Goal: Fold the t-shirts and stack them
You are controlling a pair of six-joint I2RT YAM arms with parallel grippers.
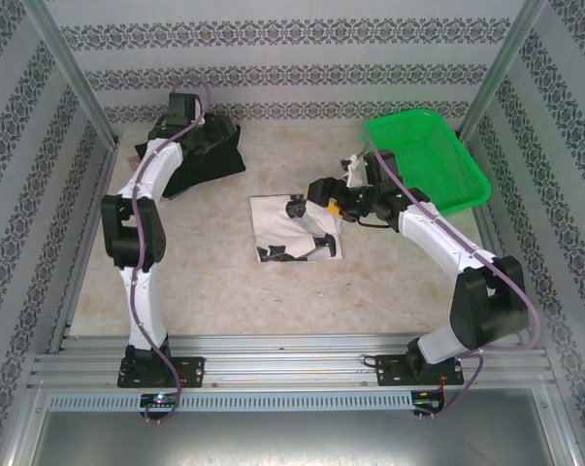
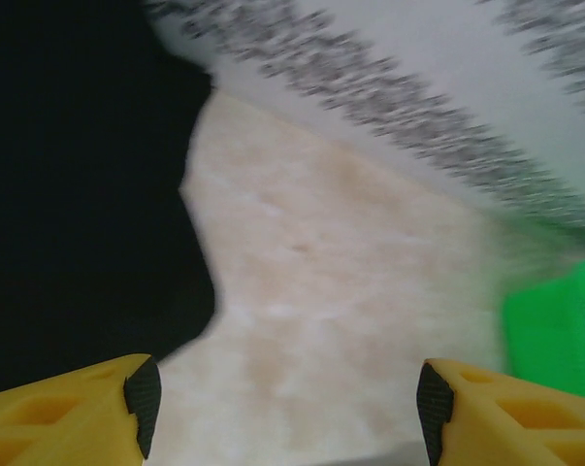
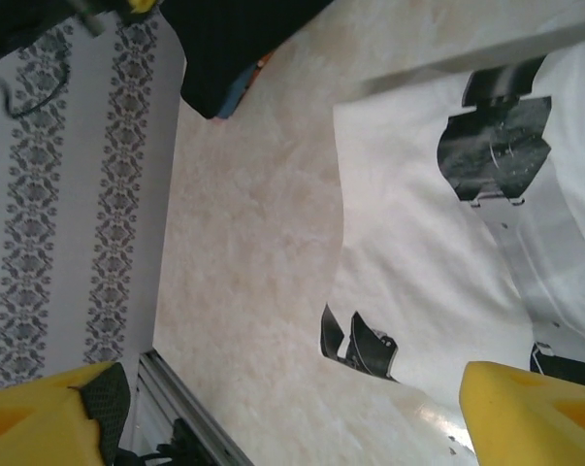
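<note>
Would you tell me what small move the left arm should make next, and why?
Probably slide the left jaws sideways to the black shirt and lower onto its edge. They stand open over the table, the shirt beside them, bunched at the far left, while the white shirt lies folded in the middle.
</note>
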